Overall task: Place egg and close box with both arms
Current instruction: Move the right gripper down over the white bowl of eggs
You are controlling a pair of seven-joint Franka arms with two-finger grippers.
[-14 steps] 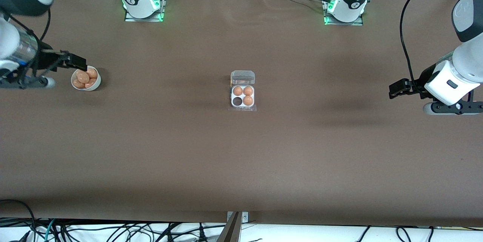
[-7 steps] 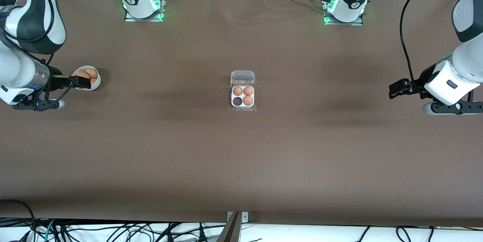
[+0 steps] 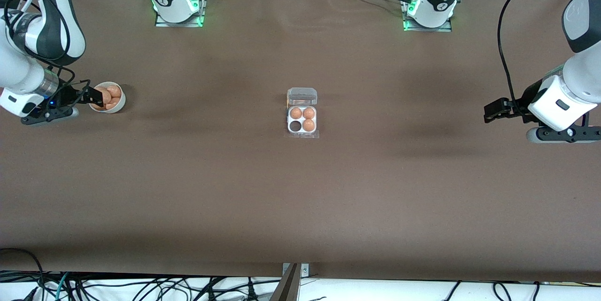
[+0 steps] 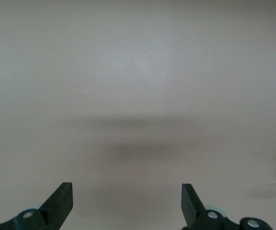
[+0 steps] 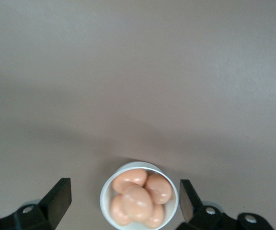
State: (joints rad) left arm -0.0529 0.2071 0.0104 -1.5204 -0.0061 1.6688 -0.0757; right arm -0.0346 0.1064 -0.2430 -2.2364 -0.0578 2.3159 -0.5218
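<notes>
The box (image 3: 288, 126) sits mid-table with its clear lid (image 3: 302, 96) open and lying flat. Three orange-brown eggs (image 3: 308, 113) fill its cups; the cup (image 3: 295, 126) nearest the front camera toward the right arm's end is empty. Several more eggs (image 3: 113, 91) lie in a round white bowl (image 3: 123, 99) at the right arm's end. My right gripper (image 3: 95, 98) is open and well above that bowl. In the right wrist view its fingers (image 5: 60, 191) flank the bowl (image 5: 104, 199) and eggs (image 5: 138, 201), gripper (image 5: 123, 191) empty. My left gripper (image 3: 490, 112) waits open and empty over bare table, as the left wrist view (image 4: 127, 192) also shows.
Both arm bases (image 3: 176, 3) (image 3: 429, 7) stand along the table's edge farthest from the front camera. The brown table (image 3: 300, 197) is bare between the bowl, the box and the left gripper. Cables hang along the edge nearest the camera.
The right arm has swung and its gripper has come down toward the bowl. The left arm and the box have not moved.
</notes>
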